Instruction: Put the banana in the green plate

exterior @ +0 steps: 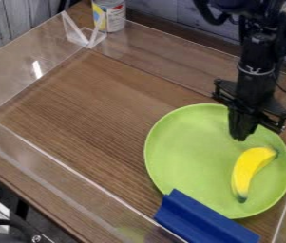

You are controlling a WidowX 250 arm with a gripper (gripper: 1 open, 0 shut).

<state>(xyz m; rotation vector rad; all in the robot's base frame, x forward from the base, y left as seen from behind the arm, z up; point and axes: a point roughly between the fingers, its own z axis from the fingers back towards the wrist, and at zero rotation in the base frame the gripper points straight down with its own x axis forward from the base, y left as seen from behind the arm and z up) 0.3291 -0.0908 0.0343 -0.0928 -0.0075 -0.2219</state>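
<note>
Banana [252,171]: lies inside the green plate [183,152], right half.
My claw [243,133]: pinched together, empty, just above it.
Handling: likely light, stiff, smooth; grip mid-curve.

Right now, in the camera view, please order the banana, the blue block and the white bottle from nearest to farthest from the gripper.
From the gripper:
1. banana, just below it on the green plate.
2. blue block, at the bottom edge.
3. white bottle, far top left.
</note>
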